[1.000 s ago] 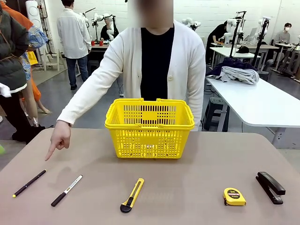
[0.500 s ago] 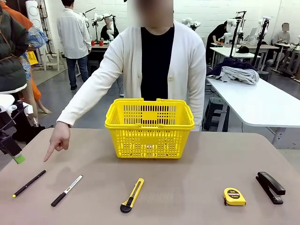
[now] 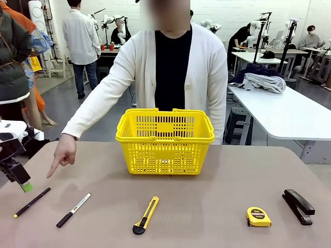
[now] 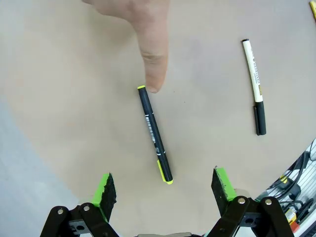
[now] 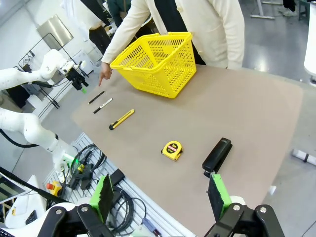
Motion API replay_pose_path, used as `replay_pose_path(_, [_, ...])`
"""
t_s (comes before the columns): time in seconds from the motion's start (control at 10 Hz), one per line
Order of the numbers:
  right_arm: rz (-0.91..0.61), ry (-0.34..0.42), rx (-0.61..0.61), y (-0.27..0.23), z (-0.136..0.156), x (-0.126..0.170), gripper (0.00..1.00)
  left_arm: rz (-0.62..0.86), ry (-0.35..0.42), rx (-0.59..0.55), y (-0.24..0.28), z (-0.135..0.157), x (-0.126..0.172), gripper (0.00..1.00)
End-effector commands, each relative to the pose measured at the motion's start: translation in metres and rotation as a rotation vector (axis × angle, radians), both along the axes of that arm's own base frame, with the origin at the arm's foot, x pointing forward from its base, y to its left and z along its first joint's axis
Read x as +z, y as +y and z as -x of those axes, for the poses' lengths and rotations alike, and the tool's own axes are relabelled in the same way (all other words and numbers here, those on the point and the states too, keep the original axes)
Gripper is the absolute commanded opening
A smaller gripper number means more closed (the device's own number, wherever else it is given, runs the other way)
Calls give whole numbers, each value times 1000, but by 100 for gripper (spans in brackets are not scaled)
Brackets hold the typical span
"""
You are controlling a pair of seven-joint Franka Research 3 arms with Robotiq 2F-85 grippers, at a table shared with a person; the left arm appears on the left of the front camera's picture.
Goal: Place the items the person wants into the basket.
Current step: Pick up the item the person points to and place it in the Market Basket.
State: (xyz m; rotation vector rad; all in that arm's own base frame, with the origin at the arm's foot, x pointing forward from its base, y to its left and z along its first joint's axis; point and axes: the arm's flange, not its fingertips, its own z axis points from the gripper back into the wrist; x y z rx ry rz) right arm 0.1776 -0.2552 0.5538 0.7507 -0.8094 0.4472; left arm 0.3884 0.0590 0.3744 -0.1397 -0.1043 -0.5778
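- Black against the tan desk [image 3: 207, 196], the slim pen [image 4: 154, 133] lies flat. The person's hand [image 4: 148, 44] points at it, with the fingertip at the pen's far tip; I cannot tell whether it touches. A descent now could catch that finger.
- The left end effector [image 4: 164, 187] hangs above the pen's near end, its fingers spread wide and empty. It is centred close to the end and not over the mid-barrel, so a pinch there could tip the pen or let it swing out.
- The fingers stand either side of the pen and would close across the barrel. The barrel is thin and low, though. Closing too high would miss it, and closing too low would scrape the green pads on the desk.
- The white-barrelled marker [image 4: 255, 84] lies near the pen, on the side towards the yellow basket [image 3: 165, 155]. Drifting that way would mean picking up the wrong thing.
- The basket stands well apart from the pen. A weak grip could drop the pen on the way, and a release at the rim could leave it caught in the slotted wall.
- The right end effector [image 5: 160, 193] is spread and empty, well apart from the pen, so a clash looks unlikely.
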Motion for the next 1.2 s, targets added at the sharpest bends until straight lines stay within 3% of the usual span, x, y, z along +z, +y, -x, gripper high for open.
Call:
replay_pose_path(0.0, [-9, -16, 7, 0, 0, 2, 100, -24, -14, -58, -10, 15, -28, 100])
replay_pose_path(0.3, [-9, -16, 7, 0, 0, 2, 100, -54, -2, -77, -11, 9, -48, 100])
replay_pose_path(0.8, [-9, -16, 7, 0, 0, 2, 100, -63, -62, -89, -30, 16, -63, 100])
replay_pose_path(1.1, [-9, -16, 7, 0, 0, 2, 100, -67, -59, -97, -36, 20, -71, 100])
